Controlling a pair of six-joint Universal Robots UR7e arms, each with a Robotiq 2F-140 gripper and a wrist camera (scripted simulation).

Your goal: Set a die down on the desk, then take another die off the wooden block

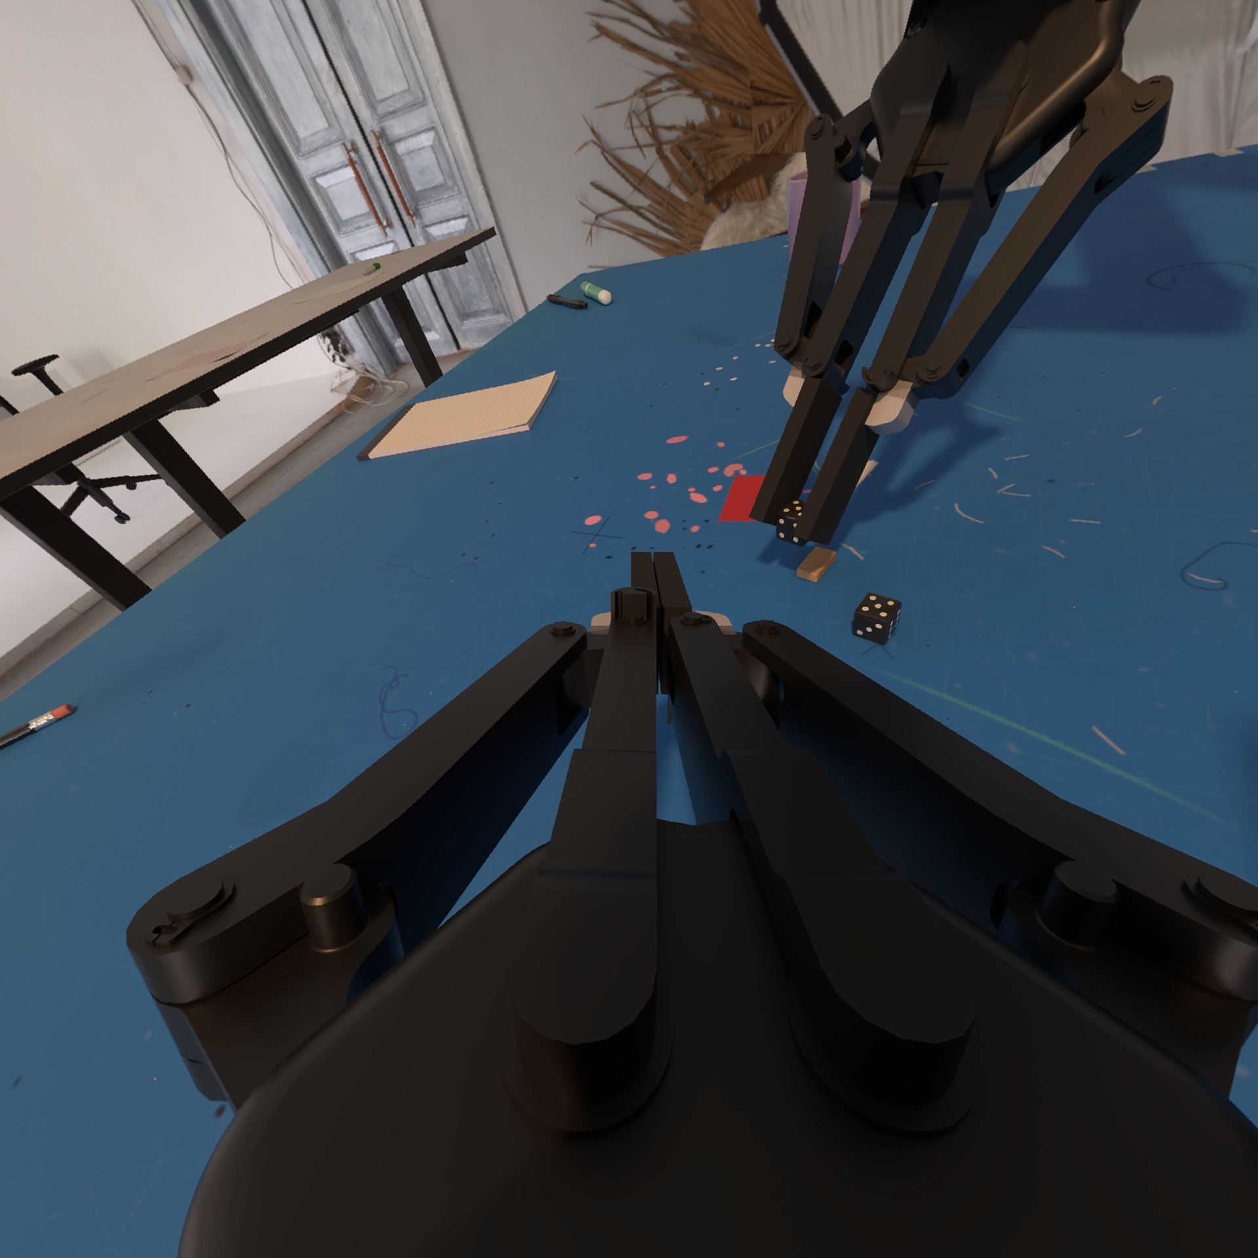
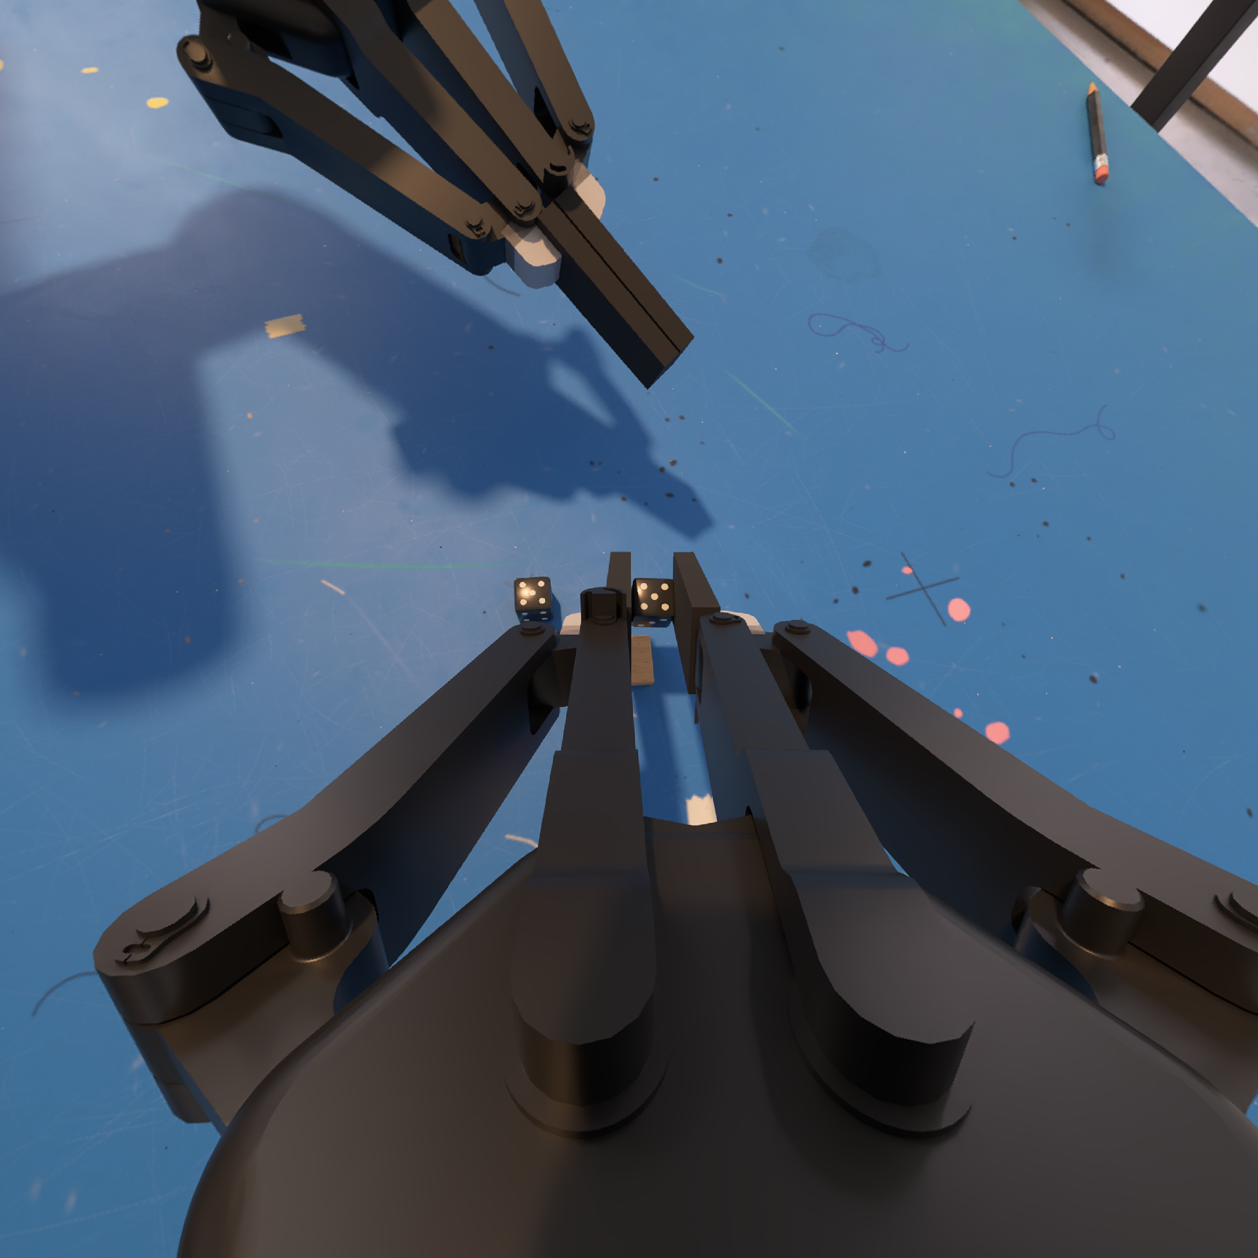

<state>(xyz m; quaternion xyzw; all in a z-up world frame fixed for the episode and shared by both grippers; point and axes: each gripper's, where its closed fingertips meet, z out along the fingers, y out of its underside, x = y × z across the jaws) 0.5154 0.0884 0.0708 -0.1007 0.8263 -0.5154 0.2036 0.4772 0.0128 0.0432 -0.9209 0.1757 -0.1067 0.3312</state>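
Observation:
My right gripper (image 2: 652,566) is shut on a black die with pale pips (image 2: 652,602) and holds it just above a small wooden block (image 2: 641,659) lying on the blue desk (image 2: 885,340). The same die (image 1: 792,523) and block (image 1: 815,565) show in the left wrist view, between the right gripper's fingertips (image 1: 798,529). A second black die (image 1: 877,617) sits on the desk beside the block; it also shows in the right wrist view (image 2: 533,599). My left gripper (image 1: 653,559) is shut and empty, hovering over the desk a little away from both dice.
A tan notepad (image 1: 470,415), a red square (image 1: 742,498), a glue stick (image 1: 595,293) and a purple cup (image 1: 817,211) are on the desk farther back. A pencil (image 2: 1097,133) lies near the desk's edge. A second table (image 1: 238,333) stands beyond.

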